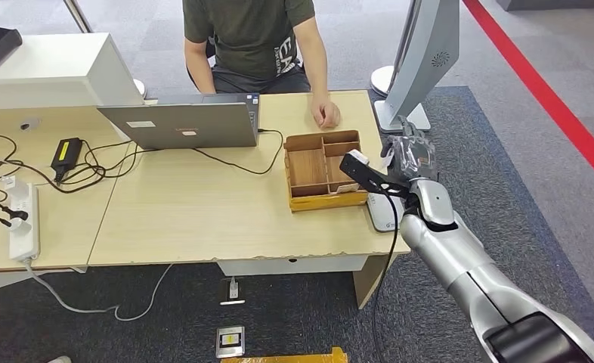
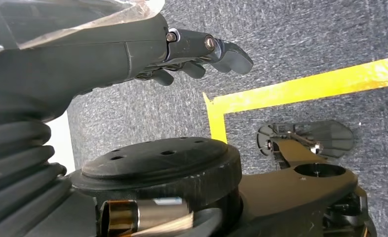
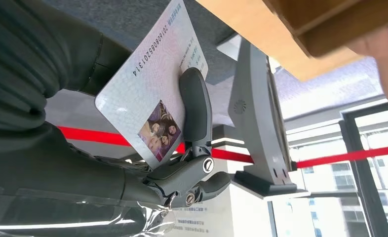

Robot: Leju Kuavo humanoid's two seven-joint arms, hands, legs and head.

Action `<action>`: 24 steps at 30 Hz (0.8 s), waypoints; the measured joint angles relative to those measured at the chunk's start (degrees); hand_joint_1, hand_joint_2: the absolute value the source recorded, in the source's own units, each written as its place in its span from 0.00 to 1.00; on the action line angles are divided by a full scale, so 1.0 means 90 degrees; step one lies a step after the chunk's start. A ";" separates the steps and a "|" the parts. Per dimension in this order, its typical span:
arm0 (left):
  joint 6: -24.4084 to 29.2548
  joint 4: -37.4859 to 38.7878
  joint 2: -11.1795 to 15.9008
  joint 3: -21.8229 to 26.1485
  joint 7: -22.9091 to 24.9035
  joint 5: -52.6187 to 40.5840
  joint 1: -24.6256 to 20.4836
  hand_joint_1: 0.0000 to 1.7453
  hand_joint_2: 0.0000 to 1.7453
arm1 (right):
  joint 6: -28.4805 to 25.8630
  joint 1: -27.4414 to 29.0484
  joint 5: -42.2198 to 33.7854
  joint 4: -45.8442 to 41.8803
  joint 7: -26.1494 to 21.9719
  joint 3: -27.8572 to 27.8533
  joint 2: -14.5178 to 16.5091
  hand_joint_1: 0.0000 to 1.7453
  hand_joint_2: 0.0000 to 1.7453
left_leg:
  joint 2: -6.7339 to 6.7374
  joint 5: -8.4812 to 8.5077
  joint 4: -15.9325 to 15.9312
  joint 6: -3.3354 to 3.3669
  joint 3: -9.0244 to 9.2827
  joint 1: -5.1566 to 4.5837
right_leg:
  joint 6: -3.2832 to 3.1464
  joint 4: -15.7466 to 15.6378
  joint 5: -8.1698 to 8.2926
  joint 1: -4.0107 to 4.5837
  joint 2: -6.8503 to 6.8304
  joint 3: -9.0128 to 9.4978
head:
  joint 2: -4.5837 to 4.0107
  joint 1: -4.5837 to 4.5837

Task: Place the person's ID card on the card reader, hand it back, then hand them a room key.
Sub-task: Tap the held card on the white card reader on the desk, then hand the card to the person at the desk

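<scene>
In the right wrist view my right hand (image 3: 182, 175) holds the ID card (image 3: 152, 94), a white card with a small photo and printed numbers; the thumb (image 3: 194, 106) presses on its face. In the head view my right hand (image 1: 413, 155) hovers over the table's right end, just beyond the white card reader (image 1: 382, 214), which my forearm partly hides. The person (image 1: 252, 38) sits across the table, one hand (image 1: 324, 113) resting on the tabletop. My left hand (image 2: 207, 52) hangs over the carpet, fingers loosely apart and holding nothing.
A wooden divided box (image 1: 323, 170) stands left of the card reader, a pale item in its near right compartment. A grey laptop (image 1: 184, 125) sits mid-table, cables and a power strip (image 1: 22, 219) at the left. A grey screen stand (image 1: 422, 60) rises at the table's far right corner.
</scene>
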 joint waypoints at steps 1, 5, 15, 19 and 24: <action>0.0000 0.0000 -0.0001 -0.0017 -0.0014 -0.0009 0.0002 0.00 0.00 | 0.0007 -0.0049 -0.0018 -0.0046 -0.0021 -0.0006 0.0020 1.00 1.00 | -0.0001 0.0000 0.0000 0.0000 0.0000 0.0000 | 0.0000 0.0000 0.0000 0.0000 0.0000 0.0000 | 0.0000 0.0001; 0.0001 0.0000 -0.0002 -0.0079 0.0036 -0.0032 -0.0002 0.00 0.00 | -0.0002 -0.0158 -0.0139 -0.0162 -0.0087 -0.0011 0.0112 1.00 1.00 | -0.0001 0.0000 0.0000 -0.0001 -0.0001 0.0002 | -0.0001 0.0000 -0.0001 0.0002 -0.0001 0.0000 | 0.0000 0.0000; -0.0009 0.0000 -0.0004 -0.0217 -0.0051 -0.0115 -0.0005 0.00 0.00 | -0.0042 -0.0268 -0.0506 0.0212 0.0037 0.0036 0.0459 1.00 1.00 | -0.0001 0.0000 0.0000 -0.0001 -0.0003 0.0002 | -0.0001 0.0000 -0.0001 0.0002 -0.0001 -0.0001 | 0.0000 0.0000; -0.0007 0.0000 -0.0014 -0.0242 -0.0019 -0.0097 -0.0005 0.00 0.00 | 0.0014 -0.0416 -0.0399 0.0411 0.0201 0.0087 0.0599 1.00 1.00 | -0.0002 0.0000 0.0000 -0.0001 -0.0003 0.0002 | -0.0001 0.0000 -0.0001 0.0002 -0.0001 -0.0002 | 0.0000 0.0001; 0.0045 0.0000 -0.0022 -0.0246 0.0186 -0.0002 -0.0005 0.00 0.00 | 0.0146 -0.0595 -0.0248 0.0572 0.0347 0.0149 0.0760 1.00 1.00 | -0.0001 0.0000 0.0000 -0.0001 -0.0004 0.0002 | -0.0001 0.0001 -0.0001 0.0003 -0.0001 -0.0002 | 0.0000 0.0001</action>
